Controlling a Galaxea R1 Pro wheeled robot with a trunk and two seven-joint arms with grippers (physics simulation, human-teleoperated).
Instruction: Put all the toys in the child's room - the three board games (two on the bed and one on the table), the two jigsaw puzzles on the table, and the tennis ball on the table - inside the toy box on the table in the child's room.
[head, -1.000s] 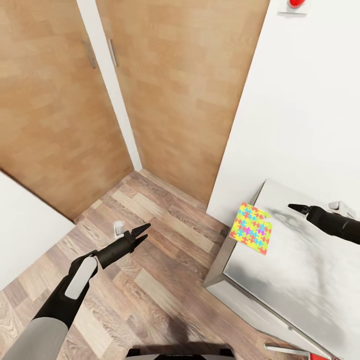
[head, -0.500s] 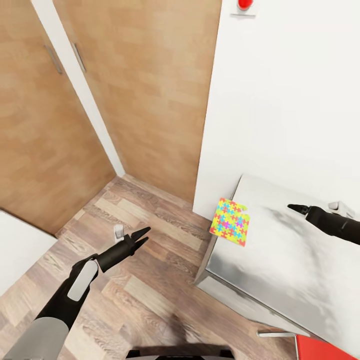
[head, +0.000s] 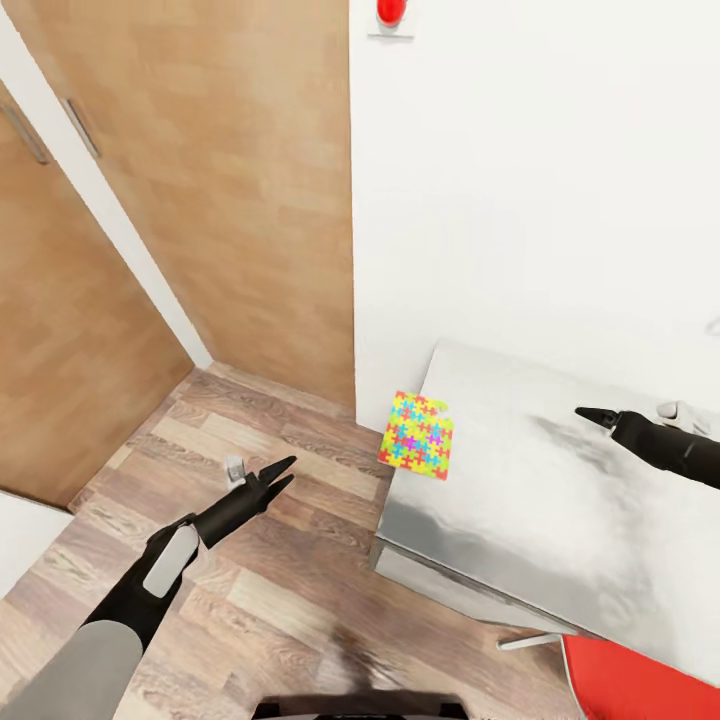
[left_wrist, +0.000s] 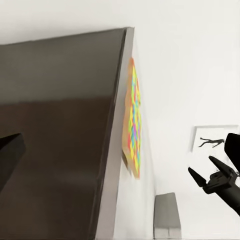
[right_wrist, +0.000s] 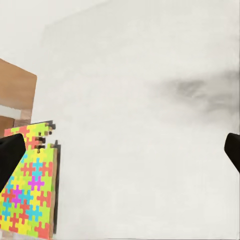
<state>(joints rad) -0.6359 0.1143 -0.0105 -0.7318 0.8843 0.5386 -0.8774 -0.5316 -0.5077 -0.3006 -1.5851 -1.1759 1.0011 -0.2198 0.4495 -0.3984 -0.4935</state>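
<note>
Swinging right, my view is bringing the table (head: 520, 500) closer; a jigsaw puzzle (head: 416, 435) is overhanging its left corner. Left gripper (head: 283, 474) is hanging wide open and empty over the floor; right gripper's (head: 592, 415) opening I cannot tell.

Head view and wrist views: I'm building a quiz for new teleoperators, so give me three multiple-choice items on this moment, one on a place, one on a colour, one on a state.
1. Where does the jigsaw puzzle lie?
A. at the table's corner edge, partly overhanging
B. on the wood floor
C. in the left gripper

2. What colour is the round button on the wall?
A. blue
B. red
C. green

3. What is the left gripper doing?
A. clamping the puzzle
C. resting on the table
B. hanging empty over the floor, fingers wide open

Answers: 1 A, the head view shows its edge past the tabletop rim. 2 B, it is plainly red. 3 B, nothing sits between its fingers.
</note>
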